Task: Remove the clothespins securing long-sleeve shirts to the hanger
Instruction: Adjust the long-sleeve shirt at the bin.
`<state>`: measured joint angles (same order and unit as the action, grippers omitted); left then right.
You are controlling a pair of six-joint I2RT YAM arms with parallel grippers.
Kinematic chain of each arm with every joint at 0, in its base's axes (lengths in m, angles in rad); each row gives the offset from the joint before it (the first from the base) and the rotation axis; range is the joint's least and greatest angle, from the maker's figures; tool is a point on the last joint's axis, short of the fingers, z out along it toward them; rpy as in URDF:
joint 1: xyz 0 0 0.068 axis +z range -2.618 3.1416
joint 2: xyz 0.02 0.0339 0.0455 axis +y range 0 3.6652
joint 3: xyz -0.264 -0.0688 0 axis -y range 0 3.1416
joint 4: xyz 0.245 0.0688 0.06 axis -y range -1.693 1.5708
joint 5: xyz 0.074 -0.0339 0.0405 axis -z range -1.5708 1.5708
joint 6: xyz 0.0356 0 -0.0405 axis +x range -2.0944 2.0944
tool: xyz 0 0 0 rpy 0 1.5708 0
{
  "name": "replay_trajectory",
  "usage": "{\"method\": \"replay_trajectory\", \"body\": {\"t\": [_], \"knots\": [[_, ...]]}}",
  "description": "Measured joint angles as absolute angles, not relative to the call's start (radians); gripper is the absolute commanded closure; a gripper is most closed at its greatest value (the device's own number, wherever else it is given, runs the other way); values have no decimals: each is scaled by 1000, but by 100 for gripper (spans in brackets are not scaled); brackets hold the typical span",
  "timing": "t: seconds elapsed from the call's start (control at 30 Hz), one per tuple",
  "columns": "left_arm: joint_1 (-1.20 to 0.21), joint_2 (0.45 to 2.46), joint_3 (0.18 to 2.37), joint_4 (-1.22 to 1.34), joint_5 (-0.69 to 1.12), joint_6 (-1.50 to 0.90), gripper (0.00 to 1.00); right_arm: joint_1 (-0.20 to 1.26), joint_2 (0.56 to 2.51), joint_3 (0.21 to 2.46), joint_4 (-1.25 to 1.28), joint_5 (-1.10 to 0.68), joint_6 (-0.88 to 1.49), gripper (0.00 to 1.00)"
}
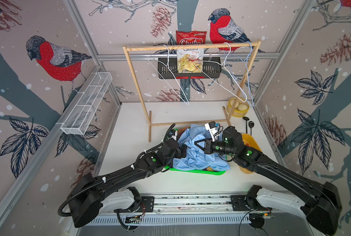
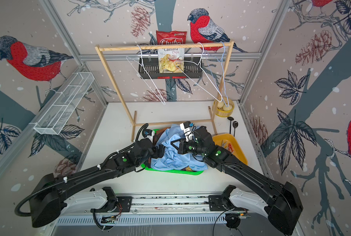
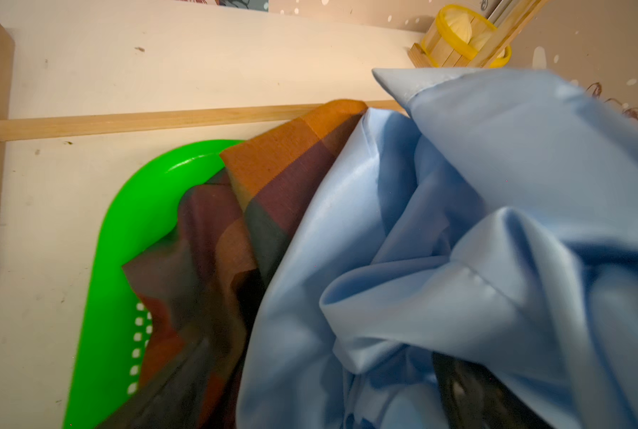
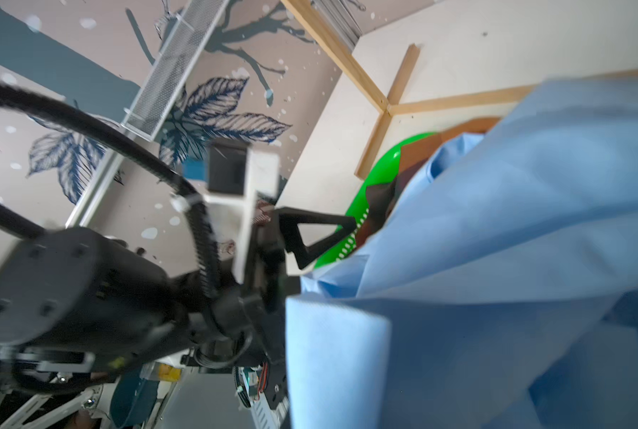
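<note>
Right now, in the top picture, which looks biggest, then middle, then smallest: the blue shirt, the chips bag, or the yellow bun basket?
Largest: light blue shirt.
Next: cassava chips bag.
Smallest: yellow bun basket.
The bag sits higher, maybe nearer the camera.

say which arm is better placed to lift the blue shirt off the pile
Right, likely: the right gripper is shut over the light blue shirt, while the left gripper stands open at its edge.

Top views look down from above; wrist cameras hug the blue shirt [image 3: 458,185].
</note>
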<state>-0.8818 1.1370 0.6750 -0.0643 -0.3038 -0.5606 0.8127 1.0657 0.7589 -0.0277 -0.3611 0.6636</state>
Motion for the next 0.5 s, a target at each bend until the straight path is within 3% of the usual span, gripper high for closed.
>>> {"method": "replay_trajectory", "body": {"t": [0.17, 0.4, 0.47, 0.5], "knots": [[-883, 1011, 634, -142, -347, -561, 8, 810, 1161, 656, -24, -257, 684, 100], [-883, 937, 636, -234, -394, -545, 8, 757, 1483, 647, 139, -249, 684, 99], [-883, 955, 663, -236, -390, -519, 8, 749, 1558, 657, 238, -256, 683, 93], [-883, 972, 678, -234, -385, -515, 8, 748, 1588, 664, 274, -256, 683, 85]]}}
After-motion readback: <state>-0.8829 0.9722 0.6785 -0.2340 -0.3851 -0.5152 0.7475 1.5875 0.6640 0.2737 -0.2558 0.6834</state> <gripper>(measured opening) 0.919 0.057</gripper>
